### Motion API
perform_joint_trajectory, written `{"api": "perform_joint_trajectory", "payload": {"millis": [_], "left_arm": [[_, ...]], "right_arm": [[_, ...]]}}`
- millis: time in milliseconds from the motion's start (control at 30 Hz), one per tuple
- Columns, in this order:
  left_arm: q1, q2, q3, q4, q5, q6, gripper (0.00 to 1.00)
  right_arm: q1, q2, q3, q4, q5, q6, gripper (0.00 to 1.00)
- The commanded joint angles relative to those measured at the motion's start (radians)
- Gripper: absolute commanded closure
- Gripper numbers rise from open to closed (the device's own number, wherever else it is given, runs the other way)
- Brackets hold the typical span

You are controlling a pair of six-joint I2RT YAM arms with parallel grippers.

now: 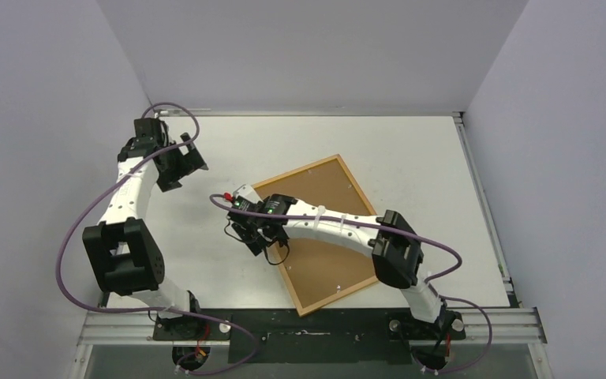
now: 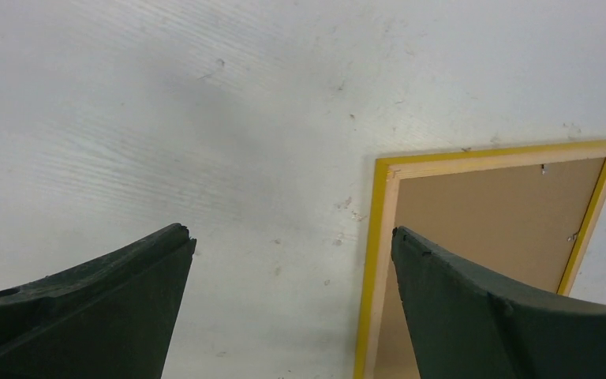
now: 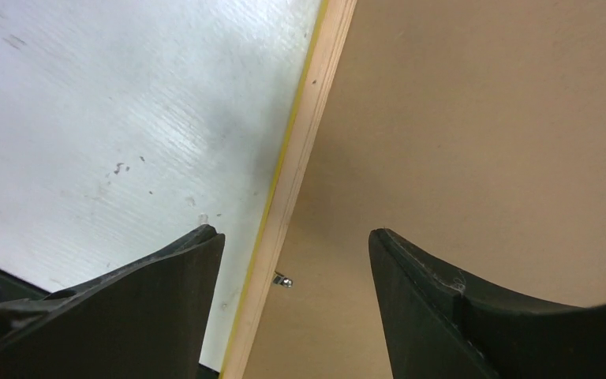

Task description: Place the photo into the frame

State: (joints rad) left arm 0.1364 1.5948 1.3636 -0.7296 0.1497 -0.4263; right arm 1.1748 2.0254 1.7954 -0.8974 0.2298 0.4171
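Note:
The frame (image 1: pixel 296 171) lies face down and askew on the white table, light wood rim up, with a yellow edge showing in the left wrist view (image 2: pixel 387 205) and the right wrist view (image 3: pixel 308 134). The brown backing board (image 1: pixel 323 189) fills it. The photo is not in view in any frame. My right gripper (image 1: pixel 254 237) is open and empty, hovering over the frame's left rim, one finger over the table and one over the board (image 3: pixel 293 232). My left gripper (image 1: pixel 181 166) is open and empty above bare table left of the frame (image 2: pixel 290 233).
A small metal retaining tab (image 3: pixel 283 280) sticks out from the frame's inner rim over the backing board (image 3: pixel 481 142). More tabs show along the rim (image 2: pixel 544 168). Grey walls enclose the table on three sides. The right arm lies across the frame's middle.

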Motion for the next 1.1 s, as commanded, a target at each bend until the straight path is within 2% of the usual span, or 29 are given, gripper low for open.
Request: {"api": "perform_joint_trajectory", "payload": {"millis": [0, 167, 367, 700, 1067], "left_arm": [[0.039, -0.053, -0.030, 0.061, -0.002, -0.037, 0.03], [0.039, -0.028, -0.038, 0.064, 0.053, -0.046, 0.03], [0.040, -0.029, -0.053, 0.077, 0.071, -0.052, 0.03], [0.040, 0.000, -0.054, 0.094, 0.141, -0.063, 0.03], [0.040, 0.001, -0.055, 0.077, 0.110, -0.069, 0.03]], "right_arm": [[-0.017, 0.079, 0.054, -0.133, -0.034, 0.034, 0.32], [-0.019, 0.113, 0.057, -0.087, -0.145, 0.025, 0.39], [-0.039, 0.170, 0.092, -0.104, -0.171, 0.040, 0.50], [-0.082, 0.197, 0.061, -0.060, -0.222, 0.053, 0.59], [-0.077, 0.249, 0.085, -0.072, -0.222, 0.059, 0.69]]}}
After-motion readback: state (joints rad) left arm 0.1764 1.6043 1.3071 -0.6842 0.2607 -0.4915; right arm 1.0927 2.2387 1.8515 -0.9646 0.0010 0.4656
